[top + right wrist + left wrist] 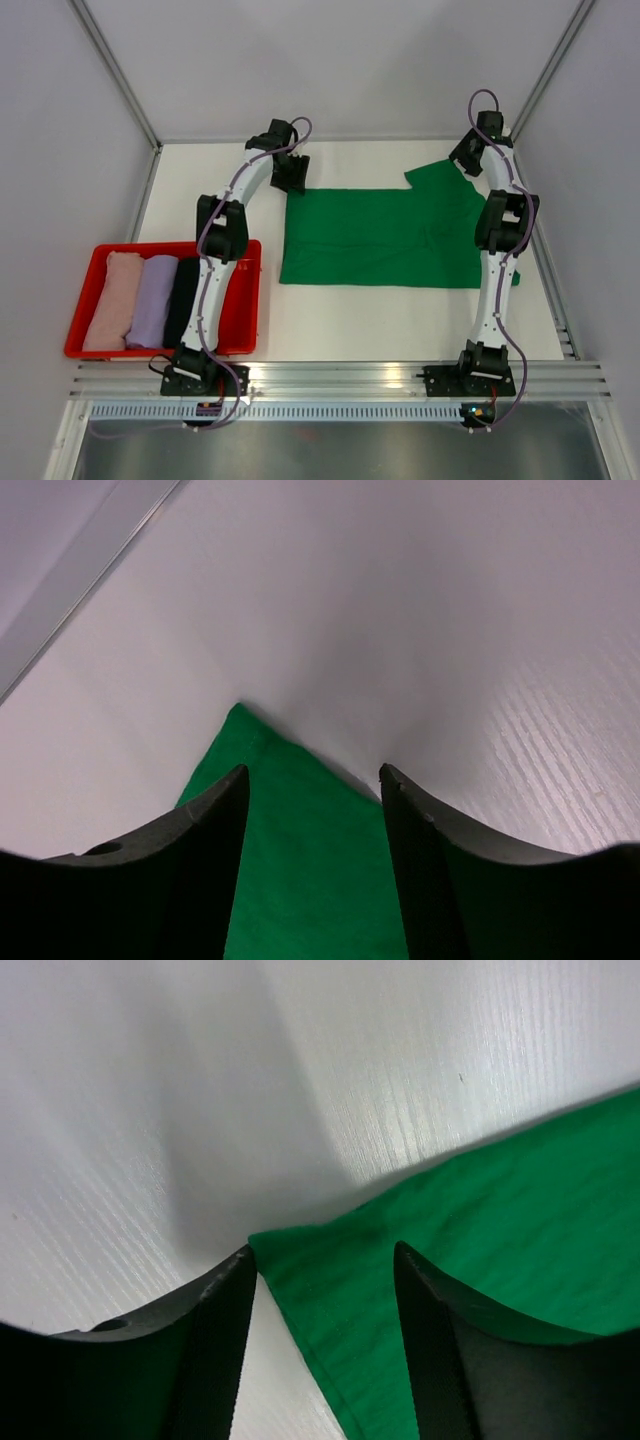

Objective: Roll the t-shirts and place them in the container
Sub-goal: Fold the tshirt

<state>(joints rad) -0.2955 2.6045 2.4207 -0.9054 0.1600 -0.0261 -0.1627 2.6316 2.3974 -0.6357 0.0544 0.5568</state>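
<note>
A bright green t-shirt (385,238) lies spread flat on the white table, one sleeve pointing to the far right. My left gripper (291,172) hovers at the shirt's far left corner. In the left wrist view this gripper (322,1260) is open, with the green corner (520,1220) lying between its fingers. My right gripper (468,155) is over the far right sleeve. The right wrist view shows it (312,775) open too, a point of green cloth (300,880) flat on the table between the fingers. Pink (112,300), lavender (150,300) and black (183,300) t-shirts lie rolled in the tray.
A shallow red tray (100,250) sits at the near left, beside the left arm. Grey walls and metal frame posts (115,70) close in the table at the back and sides. An aluminium rail (340,378) runs along the near edge.
</note>
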